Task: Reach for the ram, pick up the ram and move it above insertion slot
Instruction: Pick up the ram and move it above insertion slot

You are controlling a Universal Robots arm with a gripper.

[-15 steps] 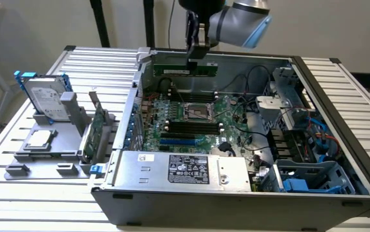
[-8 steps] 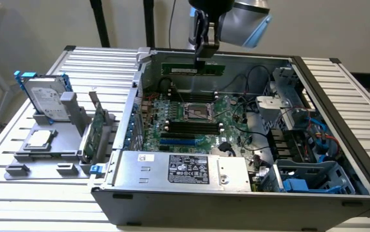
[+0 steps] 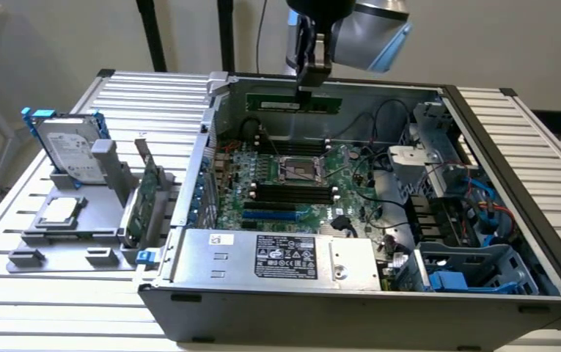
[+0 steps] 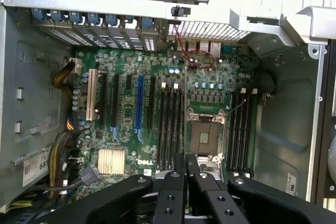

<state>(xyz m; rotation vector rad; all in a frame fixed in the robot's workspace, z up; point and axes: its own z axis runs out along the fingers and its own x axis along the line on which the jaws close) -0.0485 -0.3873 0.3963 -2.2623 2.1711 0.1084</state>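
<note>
I count one ram (image 3: 294, 103), one hard drive (image 3: 70, 150), one expansion card (image 3: 141, 202), one open case (image 3: 515, 165).

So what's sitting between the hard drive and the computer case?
A green expansion card, standing on edge in its grey holder. The exterior view shows it.

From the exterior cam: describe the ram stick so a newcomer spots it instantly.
Find the open computer case on the slatted table. Above its far wall hangs the gripper, shut on the ram: a long, thin green stick held level over the motherboard. Unlike the wider green expansion card standing in the grey holder outside the case, it is slim and off the table.
</note>
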